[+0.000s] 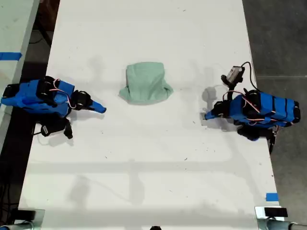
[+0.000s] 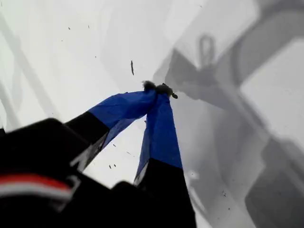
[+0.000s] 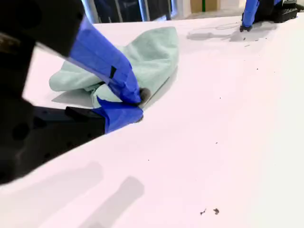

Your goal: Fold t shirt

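The t shirt (image 1: 145, 82) is a pale mint-green bundle, folded small, lying on the white table (image 1: 144, 163) a little behind the middle in the exterior view. My second gripper (image 1: 101, 109) comes in from the exterior view's left and stops short of the cloth. In the second wrist view its blue fingers meet at the tips, so the second gripper (image 3: 137, 100) is shut on nothing, with the t shirt (image 3: 152, 57) just beyond. My first gripper (image 1: 206, 115) sits at the exterior view's right, away from the cloth. Seen from its own camera, the first gripper (image 2: 159, 89) is shut over bare table.
Blue tape marks lie on a side table (image 1: 9, 56) at the exterior view's left and near the table's front corner (image 1: 271, 196) at its right. Dark floor (image 1: 283, 43) borders the table on the exterior view's right. Cables trail behind both arm bases.
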Robot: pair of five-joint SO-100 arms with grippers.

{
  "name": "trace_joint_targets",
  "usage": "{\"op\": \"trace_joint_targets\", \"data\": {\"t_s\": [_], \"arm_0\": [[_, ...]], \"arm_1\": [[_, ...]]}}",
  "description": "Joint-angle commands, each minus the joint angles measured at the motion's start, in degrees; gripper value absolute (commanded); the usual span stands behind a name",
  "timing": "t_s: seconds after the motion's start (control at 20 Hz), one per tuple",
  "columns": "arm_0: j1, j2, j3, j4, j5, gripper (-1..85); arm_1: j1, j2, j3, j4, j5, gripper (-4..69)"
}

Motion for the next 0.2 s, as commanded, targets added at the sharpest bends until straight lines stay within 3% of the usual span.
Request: {"op": "trace_joint_targets", "data": {"t_s": [0.0, 0.15], "arm_0": [[-0.35, 0.44, 0.53, -1.41, -0.79, -0.1], [-0.26, 0.44, 0.53, -1.41, -0.79, -0.1]], "arm_1": [[-0.88, 0.26, 1.58, -1.49, 0.53, -2.3], [-0.88, 0.26, 1.67, -1.49, 0.62, -2.3]]}}
